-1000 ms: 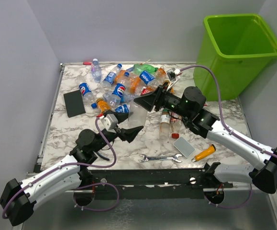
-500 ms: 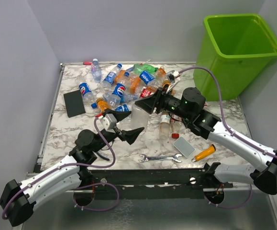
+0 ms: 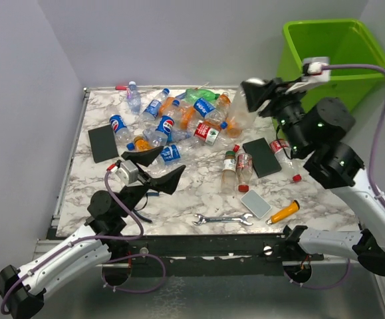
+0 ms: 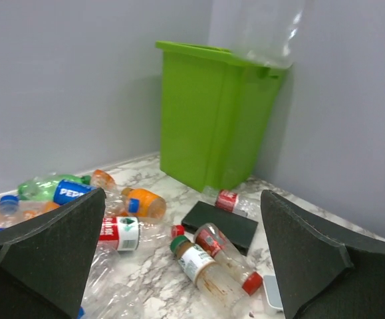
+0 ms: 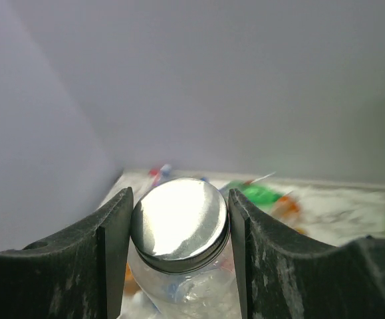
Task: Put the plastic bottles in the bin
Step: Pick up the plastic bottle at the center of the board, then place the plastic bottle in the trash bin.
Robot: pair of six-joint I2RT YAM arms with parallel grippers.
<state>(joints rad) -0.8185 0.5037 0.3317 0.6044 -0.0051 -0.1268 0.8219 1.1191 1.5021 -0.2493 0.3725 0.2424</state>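
Right gripper (image 3: 253, 93): raised beside the near rim of the bin (image 3: 312, 100); jaws clamped on a clear bottle (image 3: 240, 113) near its upper end, its body hanging down
Left gripper (image 3: 157, 167): raised well above the near left of the marble table (image 3: 199, 193); jaws spread wide, holding nothing
Bin: lime green, upright, past the table's far right corner
Other bottles (image 3: 179, 119): heaped at the table's far middle; a few more lie either side of a black slab (image 3: 262, 157)
Tools: wrench (image 3: 222, 219) and orange-handled screwdriver (image 3: 284, 212) near the front edge
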